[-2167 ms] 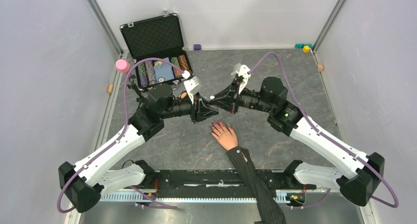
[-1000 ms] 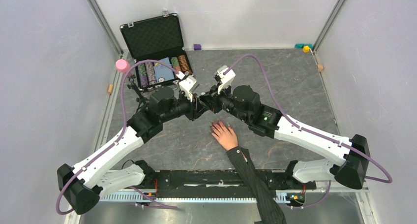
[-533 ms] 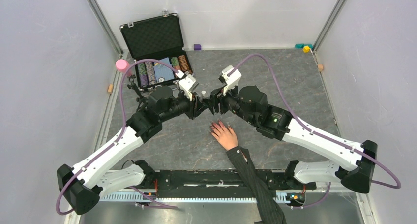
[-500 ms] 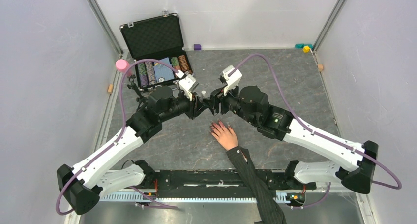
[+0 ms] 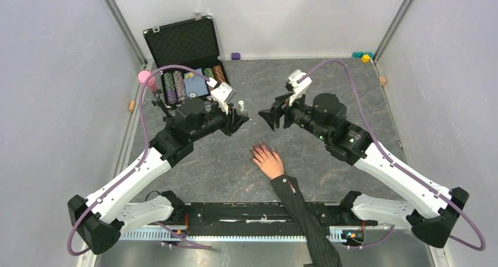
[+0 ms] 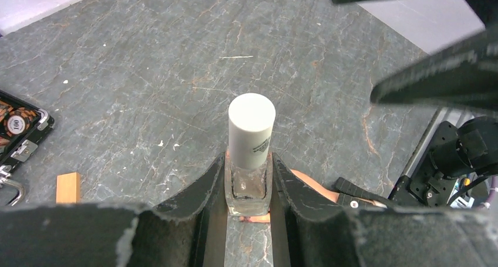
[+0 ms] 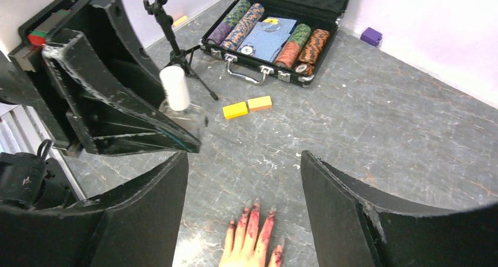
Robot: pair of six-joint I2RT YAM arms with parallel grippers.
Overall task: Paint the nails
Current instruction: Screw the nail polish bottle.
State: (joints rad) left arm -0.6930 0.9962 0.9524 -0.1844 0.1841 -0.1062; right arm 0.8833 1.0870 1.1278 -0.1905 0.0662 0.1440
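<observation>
Room: a grey, stone-patterned tabletop (image 5: 329, 85) between pale walls, with an open case of poker chips (image 5: 189, 61) at the far left.
Nails: the nails (image 7: 252, 211) are reddish and glossy, and lie low on the tabletop at the tips of a pale hand (image 5: 268, 161) resting flat.
Hand axis: it reaches in from the near edge in a dark striped sleeve (image 5: 305, 220), its fingers pointing away from my bases and slightly left.
Bottle: the small clear bottle (image 6: 249, 182) stands upright, with its white cap (image 6: 251, 129) on.
Left gripper: my left gripper (image 5: 238, 119) is clamped on the bottle's glass body, one finger against each side, and holds it above the tabletop.
Right gripper: my right gripper (image 7: 242, 161) is spread wide and holds nothing.
Key relation: the nails sit on the base side of both grippers, roughly under the gap between them. From my right wrist the bottle lies up and to the left, well apart, while the nails lie straight below.
Judgement: the cap has to come off first. My free right gripper is the one to take it, closing across the cap's upright axis.
</observation>
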